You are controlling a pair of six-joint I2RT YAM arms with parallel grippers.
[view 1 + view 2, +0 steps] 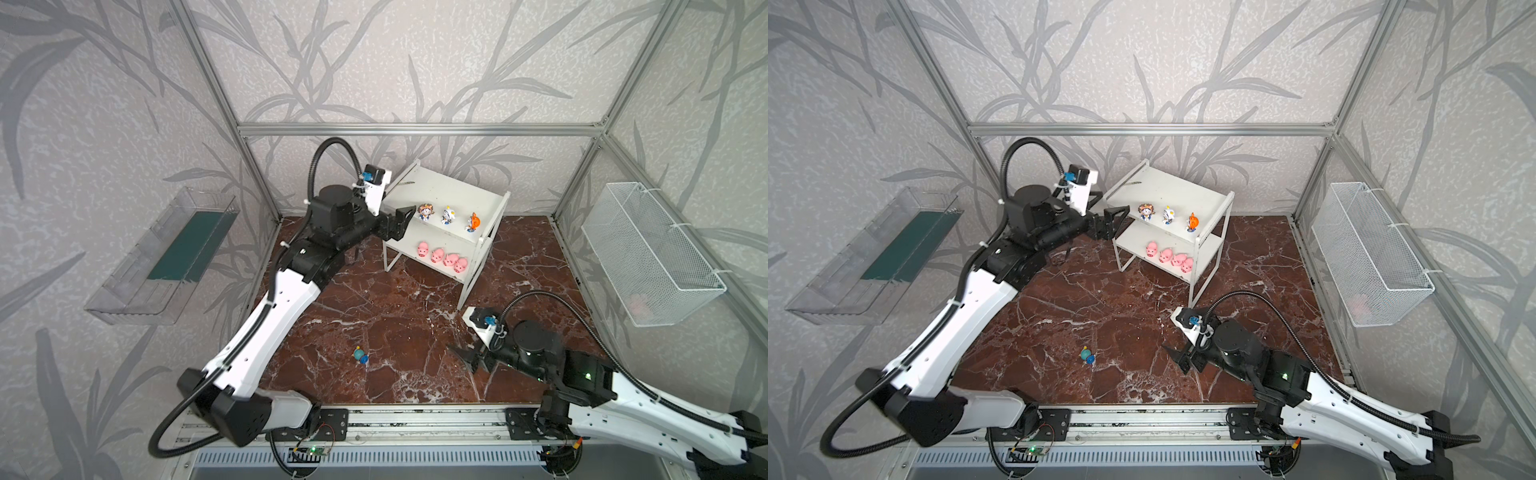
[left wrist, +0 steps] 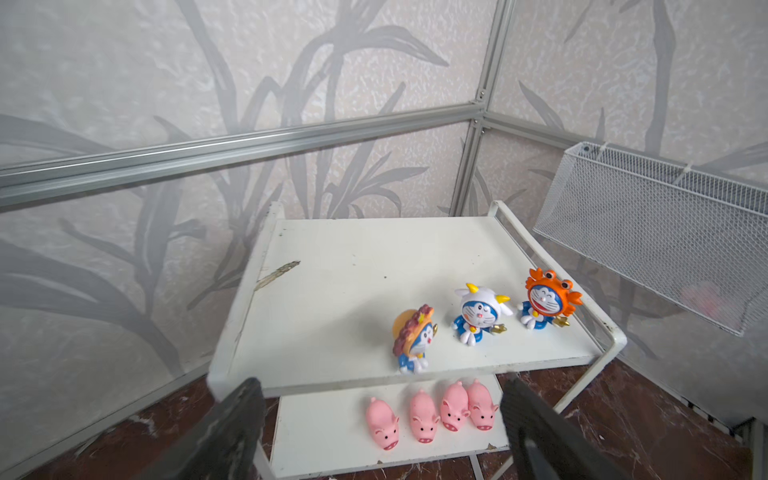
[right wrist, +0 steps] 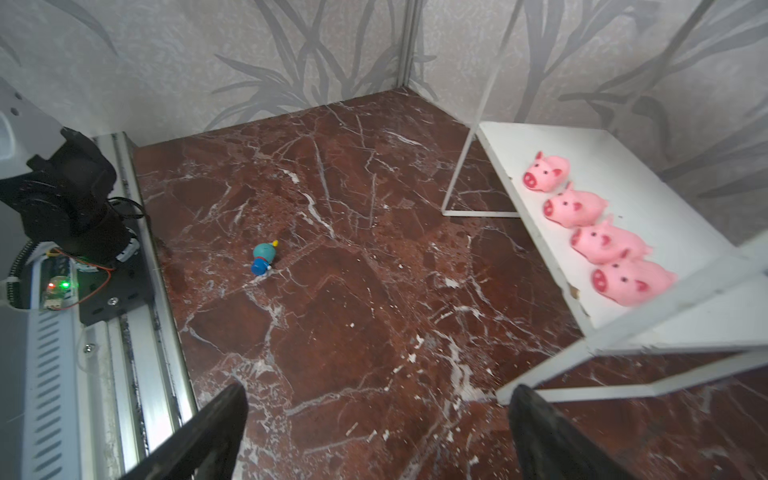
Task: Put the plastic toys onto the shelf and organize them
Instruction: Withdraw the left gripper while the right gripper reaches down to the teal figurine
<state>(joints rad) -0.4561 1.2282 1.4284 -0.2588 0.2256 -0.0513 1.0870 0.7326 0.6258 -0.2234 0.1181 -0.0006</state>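
The white two-tier shelf (image 1: 436,187) (image 1: 1167,187) (image 2: 353,270) stands at the back of the marble floor. Three figurines line the front of its top board: brown-maned (image 1: 425,211) (image 2: 413,338), white-gold (image 1: 447,215) (image 2: 478,313) and orange (image 1: 473,222) (image 2: 544,299). Several pink pigs (image 1: 442,255) (image 2: 432,413) (image 3: 590,224) sit in a row on the lower board. A teal figurine (image 1: 360,355) (image 1: 1087,355) (image 3: 263,257) lies on the floor near the front. My left gripper (image 1: 405,222) (image 2: 380,386) is open and empty, just left of the brown-maned figurine. My right gripper (image 1: 463,359) (image 3: 380,390) hovers open over the floor.
A white mesh basket (image 1: 648,253) hangs on the right wall with something pale pink inside. A clear plastic tray (image 1: 166,257) hangs on the left wall. The metal rail (image 1: 415,419) with both arm bases runs along the front edge.
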